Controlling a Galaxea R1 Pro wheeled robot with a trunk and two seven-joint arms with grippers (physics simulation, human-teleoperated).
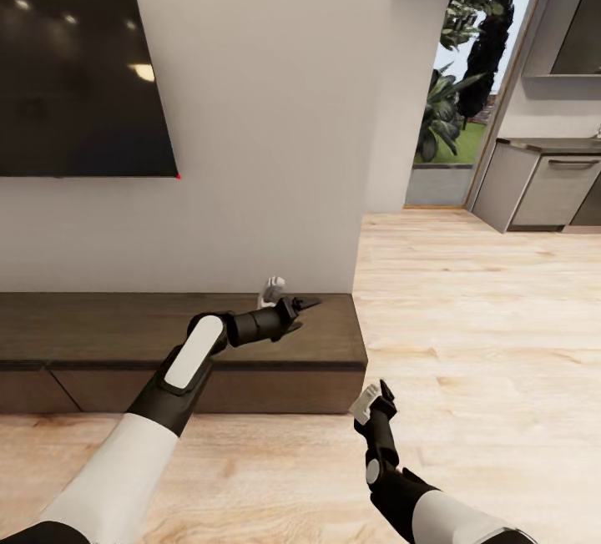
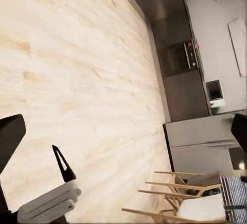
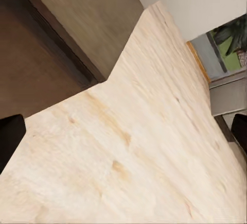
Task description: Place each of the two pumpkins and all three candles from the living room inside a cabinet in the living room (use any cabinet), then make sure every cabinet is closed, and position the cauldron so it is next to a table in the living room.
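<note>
A white wall (image 1: 267, 110) fills most of what I face, with a dark TV (image 1: 79, 85) mounted on it at my left. Below runs the pale wood floor (image 1: 467, 319), spreading rightward to a glass door (image 1: 472, 77) with green plants outside and grey kitchen units (image 1: 547, 189) under a dark tabletop (image 1: 555, 144).

The cabinet (image 1: 108, 331) sits low along the wall under the TV, long and dark brown; its drawer fronts look flush and shut from here, and its top is bare apart from my arm above it. In the right wrist view, its corner (image 3: 62, 38) meets the floor.

My left arm reaches over the cabinet's right end. My left end effector (image 1: 288, 300) hangs above the top near the wall, holding nothing; its fingers look spread, and in the left wrist view they sit at opposite edges with floor between them. That view also takes in dark kitchen appliances (image 2: 180, 59) and wooden chairs (image 2: 180, 198) beyond.

My right end effector (image 1: 374, 400) hovers over the floor just off the cabinet's right end, empty; its fingers frame the right wrist view well apart.
</note>
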